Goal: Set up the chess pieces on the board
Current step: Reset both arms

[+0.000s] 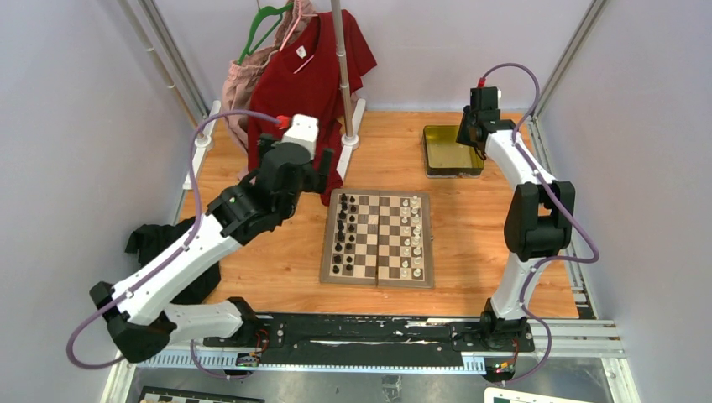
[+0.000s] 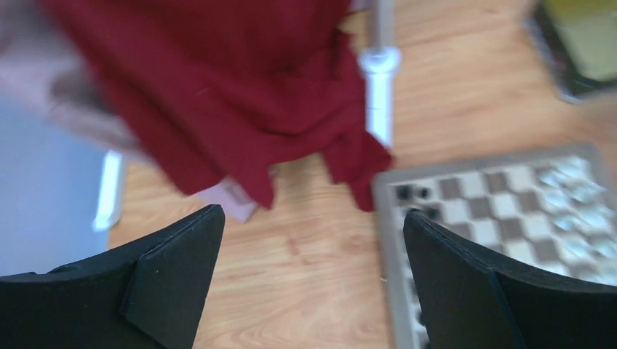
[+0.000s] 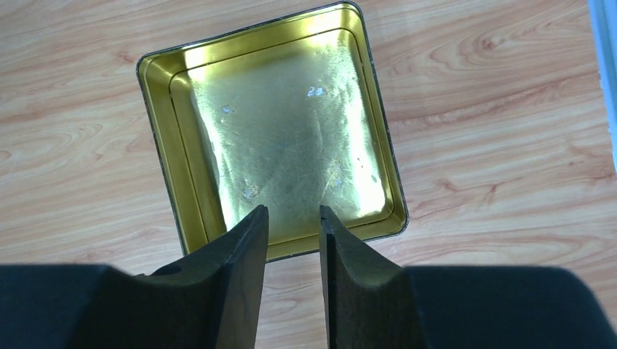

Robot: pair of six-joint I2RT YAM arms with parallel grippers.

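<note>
Board (image 1: 378, 280) lies centre-table, white chess pieces (image 1: 410, 237) ranked along its right side; left gripper (image 2: 313, 247) gapes wide, empty, near its far-left corner; right gripper (image 3: 293, 218) over gold tin (image 3: 284, 138), fingers narrowly parted, empty.

- Gold tin (image 3: 158, 131) lies flat on wood table (image 3: 495, 116), open side up, skewed vs. the frame.
- Inner floor shiny, strong glare, a few pale specks.
- right gripper (image 3: 292, 218) at bottom centre, tips over tin's near rim.
- Two dark fingers (image 3: 236, 276) w/ narrow gap; tin floor and rim show thru it, nothing gripped.
- Pale strip (image 3: 607, 65) along the top right edge.
</note>
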